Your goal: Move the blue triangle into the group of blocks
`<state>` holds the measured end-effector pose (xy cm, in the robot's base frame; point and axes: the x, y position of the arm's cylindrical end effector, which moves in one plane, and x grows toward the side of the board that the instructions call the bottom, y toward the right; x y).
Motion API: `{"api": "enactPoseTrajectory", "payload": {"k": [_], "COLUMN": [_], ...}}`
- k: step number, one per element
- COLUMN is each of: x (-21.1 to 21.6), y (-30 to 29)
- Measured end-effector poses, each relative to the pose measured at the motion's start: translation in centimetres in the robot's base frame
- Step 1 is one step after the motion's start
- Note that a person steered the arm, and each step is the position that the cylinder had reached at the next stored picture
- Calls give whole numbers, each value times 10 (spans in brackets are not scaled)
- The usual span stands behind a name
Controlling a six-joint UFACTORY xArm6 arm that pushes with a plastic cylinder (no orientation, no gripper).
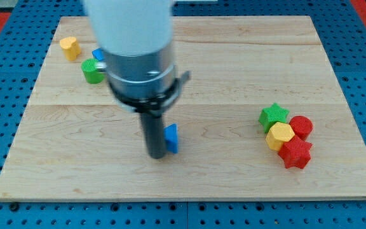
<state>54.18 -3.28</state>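
The blue triangle [171, 138] lies on the wooden board [234, 76] a little left of centre, toward the view's bottom. My tip [157, 154] rests on the board right against the triangle's left side. The arm's grey and white body hides part of the board above it. A group of blocks sits at the view's right: a green star [274, 116], a red round block [302, 126], a yellow hexagon [279, 135] and a red star [295, 153], all touching.
At the view's top left stand a yellow block [70, 47], a green round block [93, 70] and a second blue block [98, 55], partly hidden by the arm. Blue pegboard surrounds the board.
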Motion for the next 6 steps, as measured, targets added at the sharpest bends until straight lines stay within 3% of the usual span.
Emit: {"api": "enactPoseTrajectory", "payload": {"k": [1,4,5,6], "x": [-8,-43,-41,-7], "y": [-36,29,80,77]}}
